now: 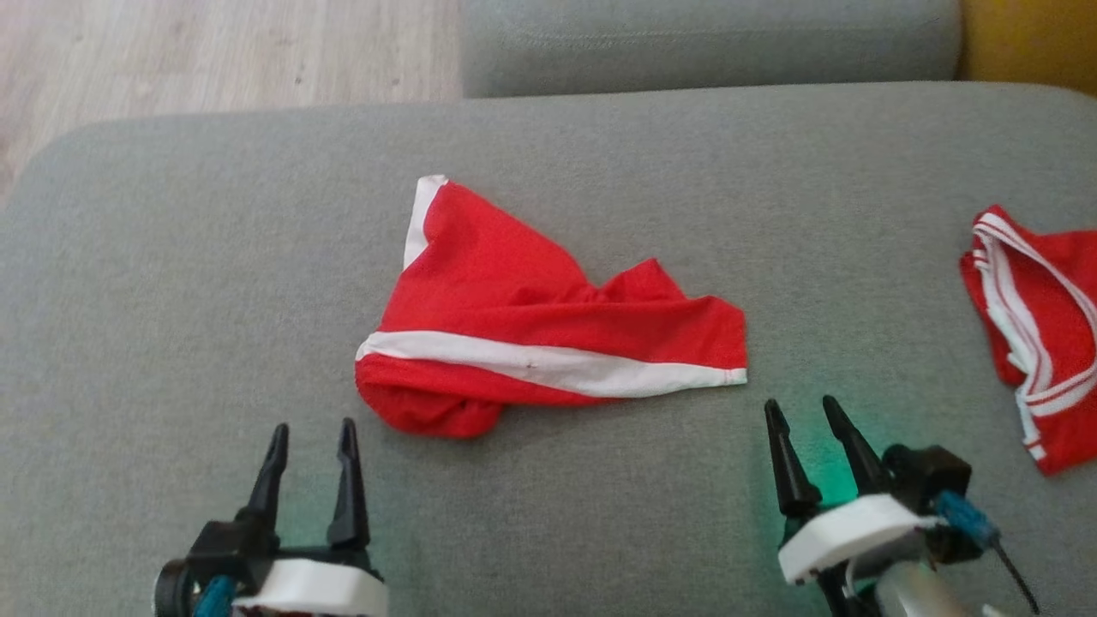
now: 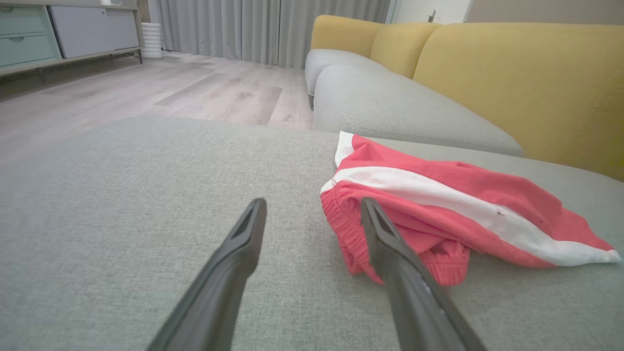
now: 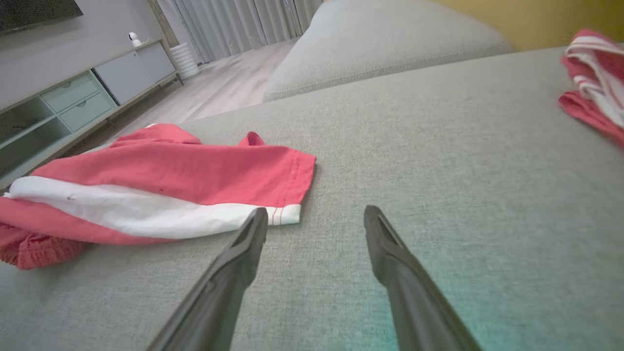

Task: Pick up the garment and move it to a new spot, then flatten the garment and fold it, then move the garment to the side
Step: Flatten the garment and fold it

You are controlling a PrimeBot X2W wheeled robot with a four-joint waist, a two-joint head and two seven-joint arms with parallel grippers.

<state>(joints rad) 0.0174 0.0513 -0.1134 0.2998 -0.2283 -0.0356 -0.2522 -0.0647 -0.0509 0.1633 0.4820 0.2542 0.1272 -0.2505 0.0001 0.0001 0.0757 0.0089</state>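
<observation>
Garment (image 1: 548,334) just beyond left claw (image 1: 313,428)

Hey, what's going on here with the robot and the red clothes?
The robot is poised over red shorts lying crumpled on a grey cushion. Both claws are open and empty: the left claw by the bunched end, the right claw by the hem, neither touching the cloth. A second red garment lies at the right.

Red cloth garment w/ broad white band (image 3: 146,170): left end cut off, lower-left edge. Red garment w/ thin white stripes (image 1: 1063,334): cut off, right edge.
</observation>
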